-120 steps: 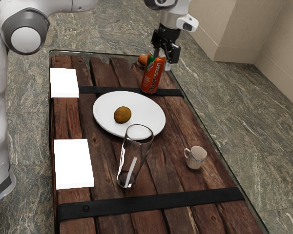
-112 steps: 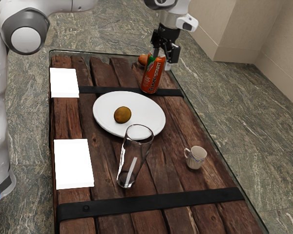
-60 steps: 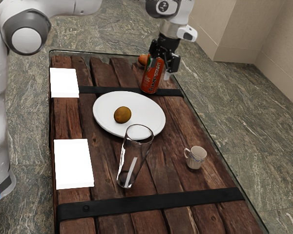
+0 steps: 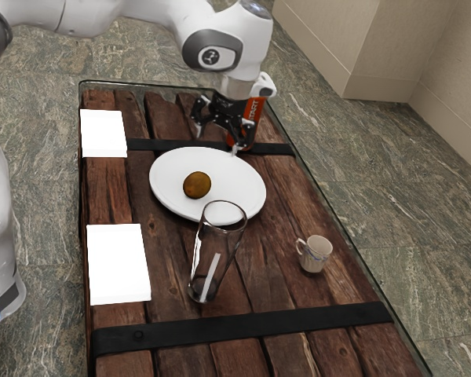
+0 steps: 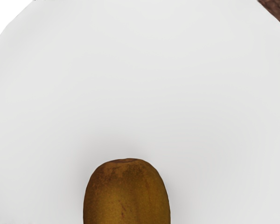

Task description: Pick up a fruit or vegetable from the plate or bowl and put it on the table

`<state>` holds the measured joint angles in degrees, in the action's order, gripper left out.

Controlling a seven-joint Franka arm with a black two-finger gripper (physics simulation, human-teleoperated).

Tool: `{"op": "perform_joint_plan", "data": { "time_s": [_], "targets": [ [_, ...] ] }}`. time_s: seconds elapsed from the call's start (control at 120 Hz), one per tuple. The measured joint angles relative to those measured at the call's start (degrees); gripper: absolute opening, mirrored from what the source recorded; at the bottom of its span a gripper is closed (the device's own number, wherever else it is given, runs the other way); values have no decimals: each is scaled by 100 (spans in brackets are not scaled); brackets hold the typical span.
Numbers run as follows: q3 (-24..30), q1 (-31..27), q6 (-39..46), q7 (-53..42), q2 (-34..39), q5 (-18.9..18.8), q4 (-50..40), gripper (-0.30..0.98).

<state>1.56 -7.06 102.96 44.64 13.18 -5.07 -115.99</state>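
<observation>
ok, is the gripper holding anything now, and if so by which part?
Nothing held: the gripper is open, and the brown fruit lies on the plate.

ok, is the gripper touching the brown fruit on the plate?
Apart. The exterior view shows the gripper open, with a strip of bare white plate visible between its fingertips and the brown fruit.

We are seeing room around the kiwi (image 4: pixel 197 185) on the plate (image 4: pixel 239 177). In the exterior view, the orange can (image 4: pixel 256 116) is standing behind our gripper (image 4: pixel 217 142), and the tall glass (image 4: pixel 216 251) is blocking the plate's camera side. Planks (image 4: pixel 265 271) are leaving us a gap between glass and mug (image 4: pixel 316 254).
</observation>
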Motion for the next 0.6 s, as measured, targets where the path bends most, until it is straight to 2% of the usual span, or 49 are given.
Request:
{"op": "perform_joint_plan", "data": {
  "time_s": [0.2, 0.275, 0.408, 0.6],
  "targets": [
    [-13, -9, 213, 1469, -32, -96, -19, 69],
    [-28, -8, 349, 1904, 32, -86, -311, 69],
    [-128, -8, 645, 2553, 87, -3, -756, 69],
    [-147, 25, 877, 3258, 86, 126, -953, 69]
  ]
}}
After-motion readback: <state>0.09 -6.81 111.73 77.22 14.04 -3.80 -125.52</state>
